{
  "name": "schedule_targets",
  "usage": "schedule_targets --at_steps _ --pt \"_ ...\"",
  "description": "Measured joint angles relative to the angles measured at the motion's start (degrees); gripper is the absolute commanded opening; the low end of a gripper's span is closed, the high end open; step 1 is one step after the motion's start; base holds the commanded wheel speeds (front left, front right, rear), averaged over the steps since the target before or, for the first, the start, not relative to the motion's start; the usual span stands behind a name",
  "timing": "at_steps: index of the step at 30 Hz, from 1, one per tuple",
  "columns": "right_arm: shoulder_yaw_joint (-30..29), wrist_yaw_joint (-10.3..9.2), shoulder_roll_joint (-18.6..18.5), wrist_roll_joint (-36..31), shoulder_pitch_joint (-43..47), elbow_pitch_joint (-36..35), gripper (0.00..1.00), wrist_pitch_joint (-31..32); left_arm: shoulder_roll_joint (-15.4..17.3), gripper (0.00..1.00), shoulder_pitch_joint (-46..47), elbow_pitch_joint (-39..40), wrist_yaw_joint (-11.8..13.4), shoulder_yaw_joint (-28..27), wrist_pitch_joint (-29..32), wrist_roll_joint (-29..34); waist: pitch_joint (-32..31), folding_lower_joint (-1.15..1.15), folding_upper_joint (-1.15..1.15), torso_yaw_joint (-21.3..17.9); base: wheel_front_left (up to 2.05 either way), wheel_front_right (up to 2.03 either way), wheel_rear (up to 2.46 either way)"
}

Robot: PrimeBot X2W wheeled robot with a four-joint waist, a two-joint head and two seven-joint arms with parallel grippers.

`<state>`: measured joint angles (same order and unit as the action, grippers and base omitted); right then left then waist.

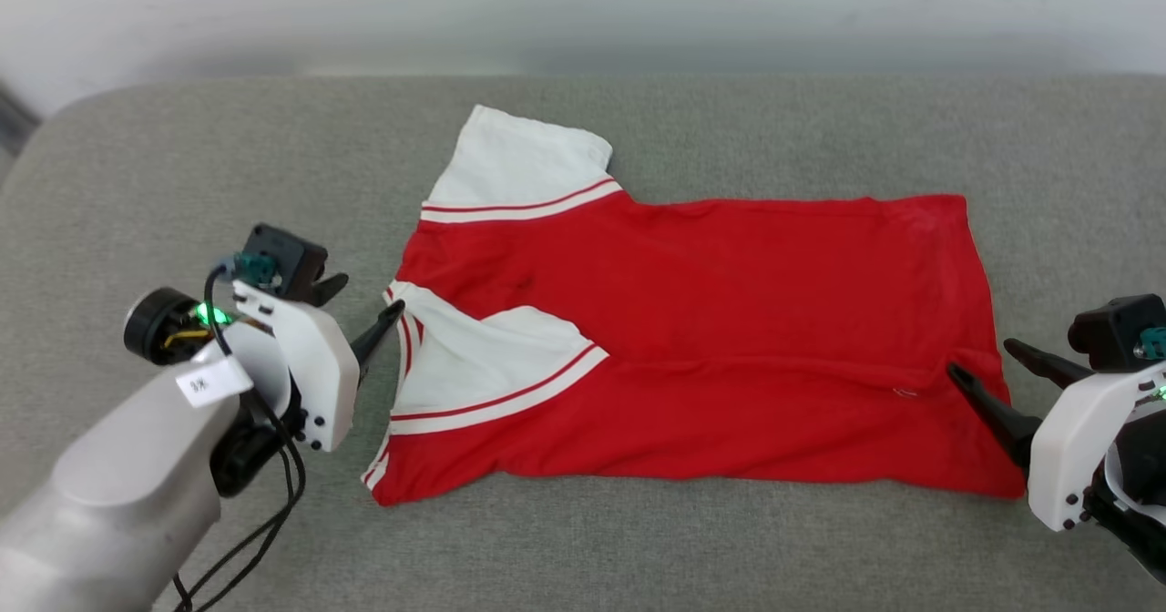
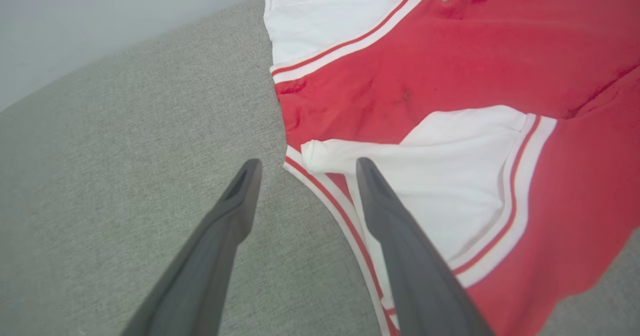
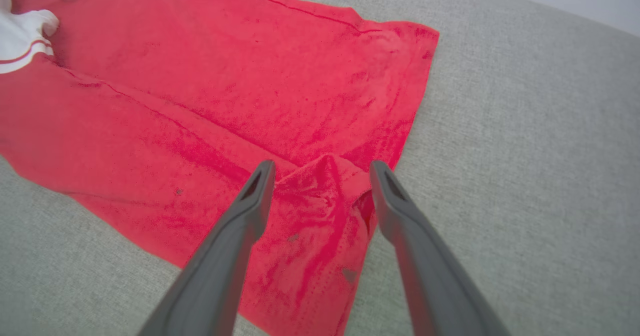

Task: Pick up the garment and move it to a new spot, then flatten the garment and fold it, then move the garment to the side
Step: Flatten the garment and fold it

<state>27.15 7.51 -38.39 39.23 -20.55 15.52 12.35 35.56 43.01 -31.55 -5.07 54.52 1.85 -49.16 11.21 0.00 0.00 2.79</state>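
The garment (image 1: pixel 692 321) is a red shirt with white sleeves and red-white trim, lying on a grey fabric surface with its near long edge folded over the middle. No lettering shows on the garment. My left gripper (image 1: pixel 364 298) is open at the collar end, one finger above the striped neck edge. In the left wrist view the garment (image 2: pixel 450 66) spreads to the right, and the left gripper (image 2: pixel 307 163) straddles the trim edge. My right gripper (image 1: pixel 982 359) is open at the hem end. In the right wrist view a raised ridge of the garment (image 3: pixel 225 76) sits between the open right gripper (image 3: pixel 322 165) fingers.
The grey cushion surface (image 1: pixel 638 548) extends well past the garment on every side. A pale wall (image 1: pixel 583 11) runs behind its far edge. A black cable hangs from my left forearm (image 1: pixel 127 494).
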Motion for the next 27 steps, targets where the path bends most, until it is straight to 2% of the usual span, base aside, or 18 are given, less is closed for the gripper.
schedule_targets --at_steps 3,10,16,22,27 --pt "-0.6 0.00 -0.4 0.2 1.0 -1.6 1.00 0.4 1.3 1.00 1.5 2.0 -0.4 0.2 4.8 -1.3 -1.7 0.00 0.00 0.7 0.00 0.00 0.00" --pt "-1.6 0.00 -0.4 0.1 2.8 -4.0 1.00 2.4 4.1 1.00 4.3 7.1 -1.0 1.5 23.9 -8.4 -4.0 -0.01 0.00 1.7 0.00 0.00 0.00" --pt "-1.6 0.00 0.5 -0.3 3.3 -5.4 1.00 3.9 5.5 1.00 4.9 10.1 -1.0 3.2 36.7 -13.6 -3.9 -0.01 0.00 1.0 0.00 0.00 0.00" --pt "-1.3 0.00 0.7 -0.3 3.2 -6.3 1.00 5.7 5.6 1.00 3.9 10.8 0.1 4.3 42.4 -16.8 -3.2 -0.01 0.00 -0.5 0.00 0.00 0.00" --pt "-1.0 0.00 1.0 -0.2 2.4 -6.5 1.00 6.2 5.3 1.00 1.8 9.0 0.7 5.7 44.4 -17.7 -1.9 -0.01 0.00 -1.9 0.00 0.00 0.00"
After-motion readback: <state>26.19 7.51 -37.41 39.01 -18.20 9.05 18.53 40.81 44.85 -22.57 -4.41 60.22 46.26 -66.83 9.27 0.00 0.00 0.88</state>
